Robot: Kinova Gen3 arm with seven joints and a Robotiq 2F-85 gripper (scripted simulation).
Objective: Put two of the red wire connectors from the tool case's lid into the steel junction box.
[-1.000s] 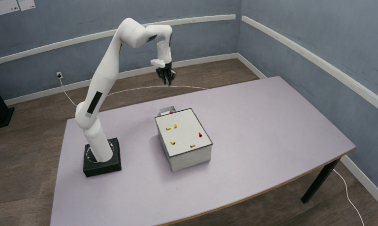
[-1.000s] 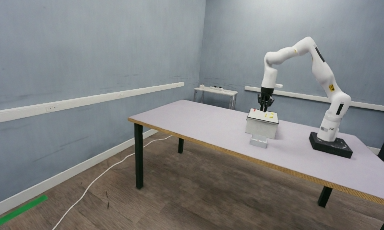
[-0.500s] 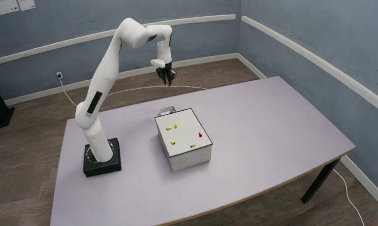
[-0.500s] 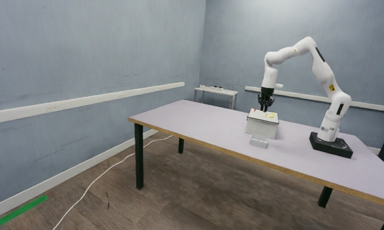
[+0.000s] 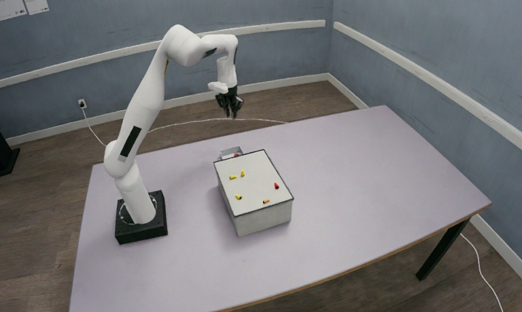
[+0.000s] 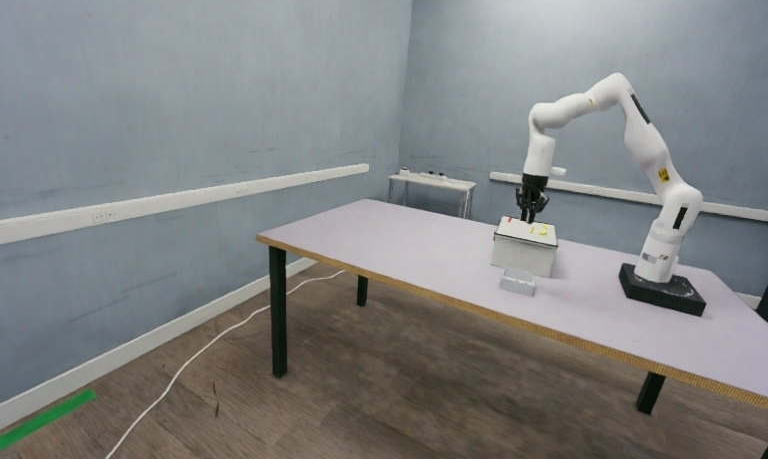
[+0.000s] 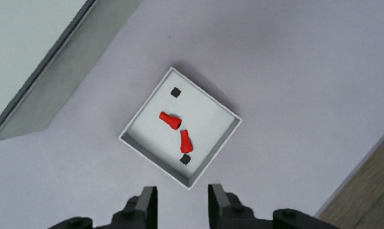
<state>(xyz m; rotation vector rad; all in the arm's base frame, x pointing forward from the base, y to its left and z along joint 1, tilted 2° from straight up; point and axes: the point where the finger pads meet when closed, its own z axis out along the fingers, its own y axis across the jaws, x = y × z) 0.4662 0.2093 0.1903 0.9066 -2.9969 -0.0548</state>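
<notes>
The steel junction box (image 7: 181, 127) is a small open square tray on the table, directly below my gripper in the wrist view. Two red wire connectors (image 7: 170, 120) (image 7: 185, 141) lie inside it. It stands behind the tool case (image 5: 251, 189) in the top view (image 5: 230, 152). One more red connector (image 5: 276, 185) lies on the case's white lid. My gripper (image 5: 232, 110) hangs high above the box. Its fingers stand partly apart with nothing between them.
Three yellow connectors (image 5: 232, 177) (image 5: 242, 173) (image 5: 238, 196) and an orange one (image 5: 266, 201) also lie on the lid. The arm's black base (image 5: 141, 218) stands left of the case. The table's far edge and the floor are close behind the box.
</notes>
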